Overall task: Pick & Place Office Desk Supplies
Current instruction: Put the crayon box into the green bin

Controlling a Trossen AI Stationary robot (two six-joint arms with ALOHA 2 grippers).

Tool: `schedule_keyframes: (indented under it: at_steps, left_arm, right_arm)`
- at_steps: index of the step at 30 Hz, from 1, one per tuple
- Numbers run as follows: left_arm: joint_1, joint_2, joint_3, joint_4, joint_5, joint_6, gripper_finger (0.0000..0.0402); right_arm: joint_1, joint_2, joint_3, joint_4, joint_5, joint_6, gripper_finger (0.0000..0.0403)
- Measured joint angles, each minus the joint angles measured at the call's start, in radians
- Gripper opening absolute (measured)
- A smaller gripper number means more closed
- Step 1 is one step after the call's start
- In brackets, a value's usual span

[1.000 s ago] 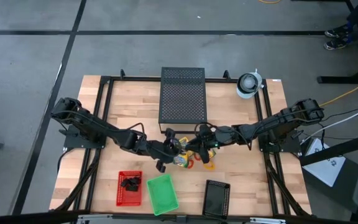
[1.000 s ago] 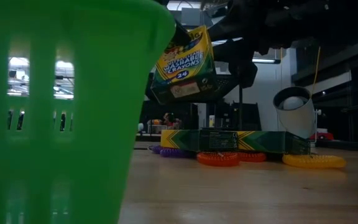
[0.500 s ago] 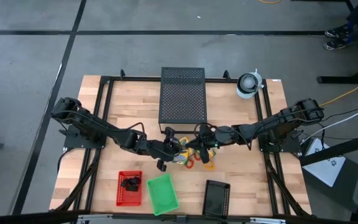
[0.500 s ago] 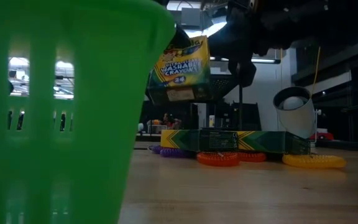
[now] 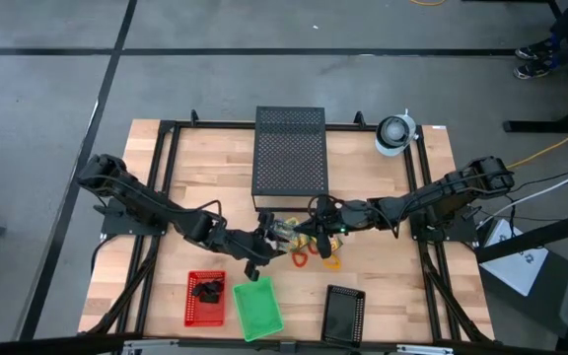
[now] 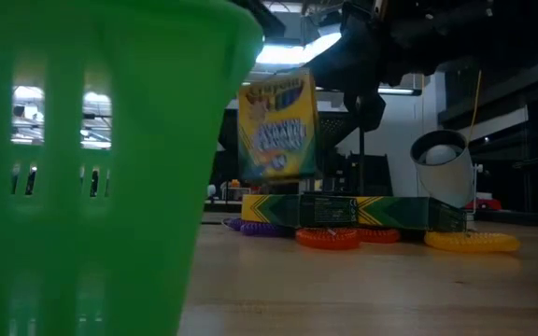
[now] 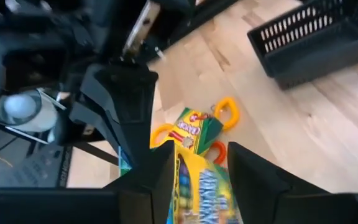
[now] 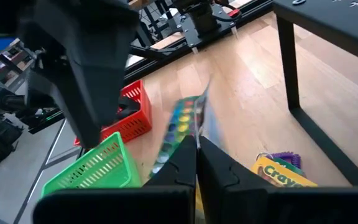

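Note:
A yellow-and-green crayon box (image 6: 278, 126) hangs upright above the table's middle, with my right gripper (image 8: 197, 142) shut on it. My left gripper (image 7: 202, 149) stands open; its two fingers flank the same box (image 7: 205, 186), and I cannot tell whether they touch it. In the high view the box (image 5: 282, 233) sits between my left gripper (image 5: 262, 244) and my right gripper (image 5: 302, 235). A second crayon box (image 6: 344, 210) lies flat on the table among an orange ring (image 6: 330, 238), a yellow ring (image 6: 473, 241) and a purple ring (image 6: 255, 227). My right gripper pinches a thin edge of the crayon box (image 8: 194, 127) between its two shut fingers (image 8: 182, 158). It comes nearly level from the table's right side. The box is lifted clear, upright, well above the flat box and the rings.
A green basket (image 5: 257, 306), a red basket (image 5: 203, 296) with black clips and a black basket (image 5: 343, 314) stand along the near edge. A large black perforated box (image 5: 289, 150) stands at the far middle, a white roll (image 5: 394, 133) at the far right.
The lifted crayon box has swung from a slant to upright. My left gripper has drawn back a little from it, toward the table's near edge.

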Motion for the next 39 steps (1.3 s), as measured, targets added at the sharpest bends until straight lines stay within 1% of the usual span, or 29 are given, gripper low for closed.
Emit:
schedule_keyframes:
  at_steps: [2, 7, 13, 18, 21, 25, 28, 31, 35, 39]
  left_arm:
    - [-0.017, -0.019, 0.000, 0.007, -0.031, -0.001, 0.0150]
    - [-0.068, -0.067, 0.000, 0.005, -0.152, -0.045, 0.0152]
    - [-0.131, -0.080, 0.000, -0.001, -0.293, -0.068, 0.0152]
    - [-0.163, -0.080, 0.000, -0.031, -0.356, -0.115, 0.0152]
    - [-0.176, -0.080, 0.000, -0.036, -0.397, -0.121, 0.0152]
    - [-0.182, -0.080, 0.000, -0.043, -0.400, -0.138, 0.0152]
    - [-0.182, -0.080, 0.000, -0.060, -0.406, -0.180, 0.0152]
    - [-0.186, -0.080, -0.001, -0.063, -0.421, -0.193, 0.0152]
    - [-0.187, -0.085, -0.001, -0.062, -0.453, -0.214, 0.0153]
    - [-0.187, -0.108, -0.001, -0.062, -0.451, -0.234, 0.0153]
  right_arm:
    - [0.000, -0.001, 0.000, 0.004, -0.010, 0.001, 0.0001]
    - [0.007, -0.002, 0.000, 0.037, -0.023, 0.001, 0.0001]
    - [0.029, -0.015, 0.006, 0.074, -0.042, -0.016, 0.0000]
    - [0.077, -0.021, 0.051, 0.068, -0.042, -0.043, 0.0000]
    - [0.116, -0.022, 0.098, 0.022, -0.028, -0.061, 0.0000]
    - [0.173, -0.022, 0.168, -0.072, 0.049, -0.088, 0.0000]
    - [0.213, -0.022, 0.215, -0.135, 0.109, -0.112, 0.0000]
    - [0.245, -0.022, 0.247, -0.170, 0.163, -0.128, 0.0000]
    - [0.266, -0.022, 0.279, -0.216, 0.189, -0.152, 0.0000]
    - [0.270, -0.029, 0.292, -0.238, 0.192, -0.164, 0.0000]
